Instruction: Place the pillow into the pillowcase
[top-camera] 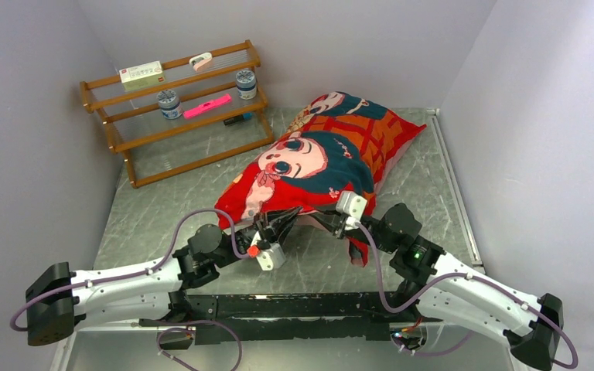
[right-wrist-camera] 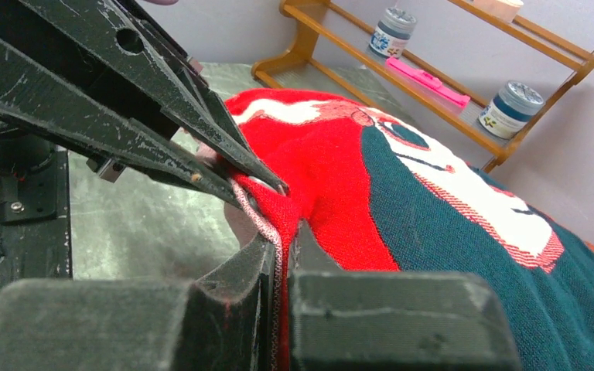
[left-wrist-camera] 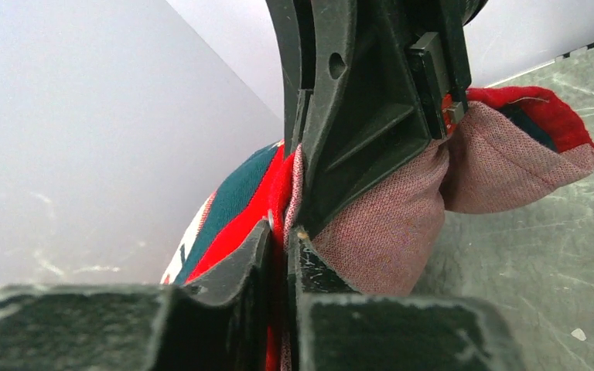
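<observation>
The red pillowcase (top-camera: 332, 151), printed with a teal-haired cartoon face, lies plump and diagonal on the table. The pillow is hidden; no white fabric shows. Both grippers meet at the near open edge of the case. My left gripper (top-camera: 281, 222) is shut on the hem, red fabric and paler pink reverse pinched between its tips (left-wrist-camera: 284, 236). My right gripper (top-camera: 311, 218) is shut on the same hem right beside it (right-wrist-camera: 282, 241). In the left wrist view the pink reverse (left-wrist-camera: 390, 224) bulges behind the right gripper's fingers (left-wrist-camera: 356, 131). In the right wrist view the left gripper's fingers (right-wrist-camera: 162, 124) cross close above.
A wooden rack (top-camera: 178, 108) stands at the back left with two jars (top-camera: 168, 103), a pink item (top-camera: 207, 106) and a small box (top-camera: 141, 74). Grey walls close in on the left, back and right. A raised rail (top-camera: 456, 185) runs along the table's right side.
</observation>
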You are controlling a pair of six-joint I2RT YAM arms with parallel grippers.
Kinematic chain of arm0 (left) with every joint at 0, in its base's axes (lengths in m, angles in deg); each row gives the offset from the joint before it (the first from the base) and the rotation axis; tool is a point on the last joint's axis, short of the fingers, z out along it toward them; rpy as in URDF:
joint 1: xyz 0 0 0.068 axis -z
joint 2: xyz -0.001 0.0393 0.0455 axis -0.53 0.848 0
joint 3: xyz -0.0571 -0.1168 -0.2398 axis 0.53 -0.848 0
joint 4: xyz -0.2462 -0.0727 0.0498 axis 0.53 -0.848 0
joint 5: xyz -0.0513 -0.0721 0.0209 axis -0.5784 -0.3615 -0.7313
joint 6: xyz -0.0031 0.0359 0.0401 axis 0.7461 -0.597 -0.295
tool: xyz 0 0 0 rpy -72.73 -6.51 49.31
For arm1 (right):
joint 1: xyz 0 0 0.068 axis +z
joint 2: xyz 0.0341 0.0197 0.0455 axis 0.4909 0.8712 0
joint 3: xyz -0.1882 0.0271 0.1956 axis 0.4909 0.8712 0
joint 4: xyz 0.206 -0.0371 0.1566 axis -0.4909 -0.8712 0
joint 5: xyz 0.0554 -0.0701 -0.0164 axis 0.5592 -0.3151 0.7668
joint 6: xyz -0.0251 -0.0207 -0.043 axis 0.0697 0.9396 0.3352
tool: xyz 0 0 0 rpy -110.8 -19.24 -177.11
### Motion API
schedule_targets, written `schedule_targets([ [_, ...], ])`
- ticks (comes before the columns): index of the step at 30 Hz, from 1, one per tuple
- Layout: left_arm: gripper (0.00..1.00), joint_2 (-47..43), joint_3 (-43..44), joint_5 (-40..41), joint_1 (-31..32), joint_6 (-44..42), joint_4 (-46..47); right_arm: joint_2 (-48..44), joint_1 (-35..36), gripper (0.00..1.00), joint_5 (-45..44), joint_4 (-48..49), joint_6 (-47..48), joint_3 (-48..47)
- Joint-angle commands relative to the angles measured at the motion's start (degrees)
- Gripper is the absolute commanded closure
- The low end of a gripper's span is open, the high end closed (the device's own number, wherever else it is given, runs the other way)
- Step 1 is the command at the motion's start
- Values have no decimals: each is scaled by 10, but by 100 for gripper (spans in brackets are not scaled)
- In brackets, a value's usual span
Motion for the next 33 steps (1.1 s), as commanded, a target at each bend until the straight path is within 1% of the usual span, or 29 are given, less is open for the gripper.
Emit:
schedule_targets([
  [1,91,-14,-1,26,4,-32,17,-22,3,100,27,48,9,-26],
  [4,95,-21,0,27,3,-40,5,-15,2,100,36,32,17,-35],
  [12,95,-31,18,-32,3,-36,-42,3,3,100,41,5,23,-68],
  [13,95,-33,18,-36,3,-37,-47,0,3,98,36,0,24,-68],
  [15,95,-39,19,-38,2,-39,-57,-11,2,90,27,-16,35,-70],
  [17,95,-45,22,-41,3,-44,-75,-21,2,79,23,-41,54,-76],
  [19,95,-51,26,-44,2,-48,-92,-22,4,68,47,-78,85,-91],
  [20,95,-52,30,-46,1,-50,-101,-18,3,60,55,-96,106,-101],
  [21,95,-53,33,-50,1,-52,-113,-14,3,55,62,-118,122,-111],
  [22,95,-54,37,-51,1,-54,-120,-9,3,52,69,-137,139,-122],
  [25,95,-53,44,-58,-2,-57,-134,8,4,51,99,-187,188,-149],
  [30,95,-56,48,-61,-3,-57,-138,48,3,51,144,-220,229,-183],
  [33,95,-56,50,-63,-4,-56,-142,60,5,51,150,-222,241,-184],
])
